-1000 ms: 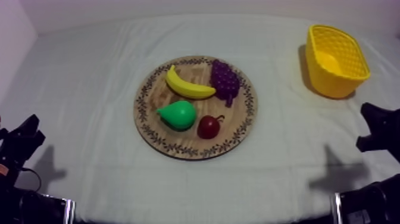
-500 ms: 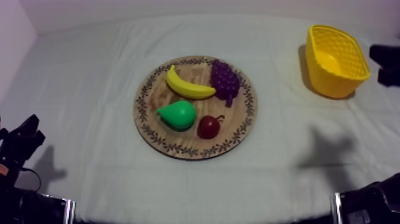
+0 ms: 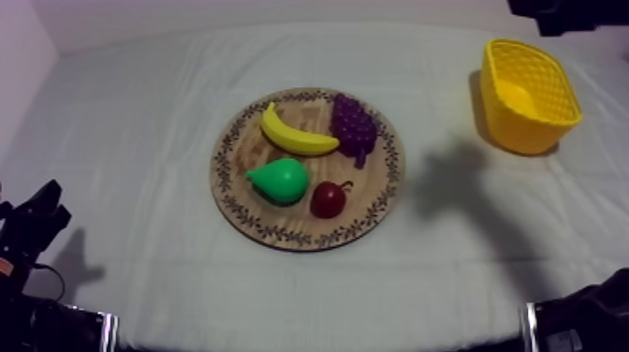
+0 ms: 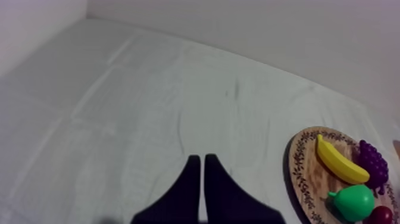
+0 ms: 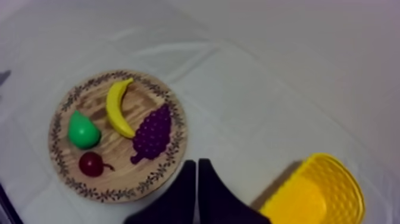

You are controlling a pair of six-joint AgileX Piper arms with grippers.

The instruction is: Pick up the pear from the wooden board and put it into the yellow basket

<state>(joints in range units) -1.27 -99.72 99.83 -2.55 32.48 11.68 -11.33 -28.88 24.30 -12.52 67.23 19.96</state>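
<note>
Grey-white cloth [image 3: 140, 140] holds wooden board [image 3: 374, 183] with pear [image 3: 279, 180]; left end effector [image 4: 199, 158] and right end effector [image 5: 196, 162] closed, empty.

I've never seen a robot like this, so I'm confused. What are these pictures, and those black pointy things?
It's a robot with two arms at a table. One picture looks down from above; the other two look out from each arm's wrist. The black points are the left gripper and the right gripper, both shut, holding nothing. On the table, a wooden board carries a pear, a banana, grapes and a small red fruit. A yellow basket stands apart from it, with no fruit inside.
</note>
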